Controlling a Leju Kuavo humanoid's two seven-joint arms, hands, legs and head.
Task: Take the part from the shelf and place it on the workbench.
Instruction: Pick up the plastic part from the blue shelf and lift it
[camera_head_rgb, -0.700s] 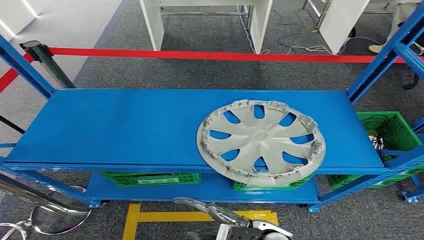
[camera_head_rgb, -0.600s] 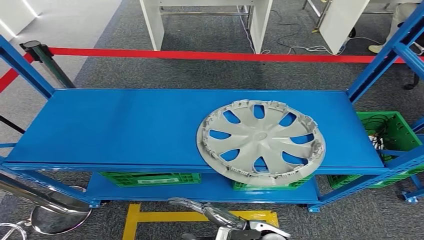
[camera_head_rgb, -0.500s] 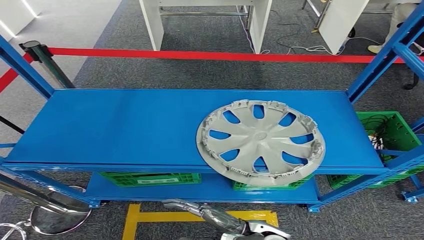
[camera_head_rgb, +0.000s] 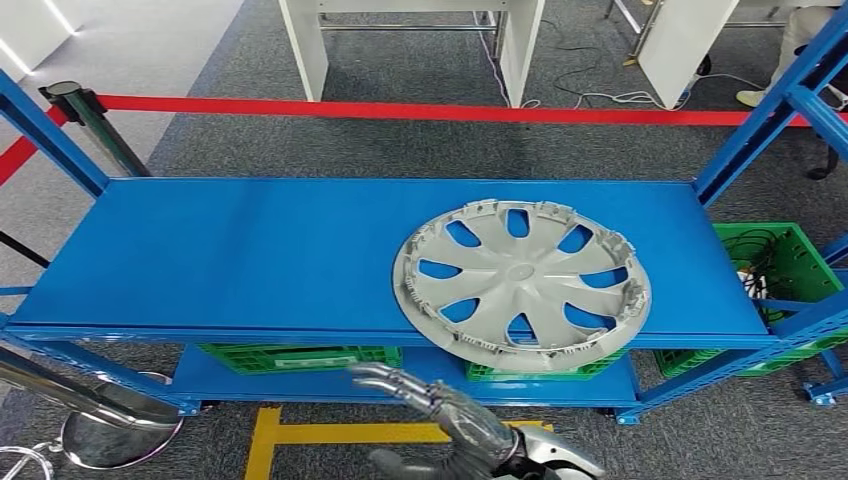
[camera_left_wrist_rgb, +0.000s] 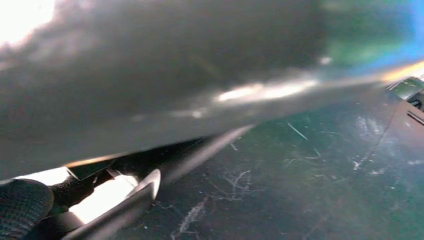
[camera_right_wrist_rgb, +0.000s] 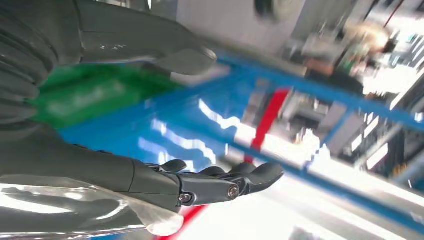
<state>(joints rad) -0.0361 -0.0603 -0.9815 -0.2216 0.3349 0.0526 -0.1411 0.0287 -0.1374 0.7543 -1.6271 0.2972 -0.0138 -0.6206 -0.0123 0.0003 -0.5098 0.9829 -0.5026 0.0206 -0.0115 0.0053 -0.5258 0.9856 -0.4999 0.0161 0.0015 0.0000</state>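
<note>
Red barrier tape ran across the far carpet behind the blue shelf. Below its near edge sat a green crate on the lower level. Just right of that, the right hand hovered low and near, fingers spread and holding nothing. The grey wheel cover lay flat on the shelf's right half, overhanging the near edge. I could not tell the left hand's state.

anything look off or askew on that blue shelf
The grey wheel cover lies flat on the blue shelf with its near rim jutting past the front edge. No cracks or spills show.
</note>
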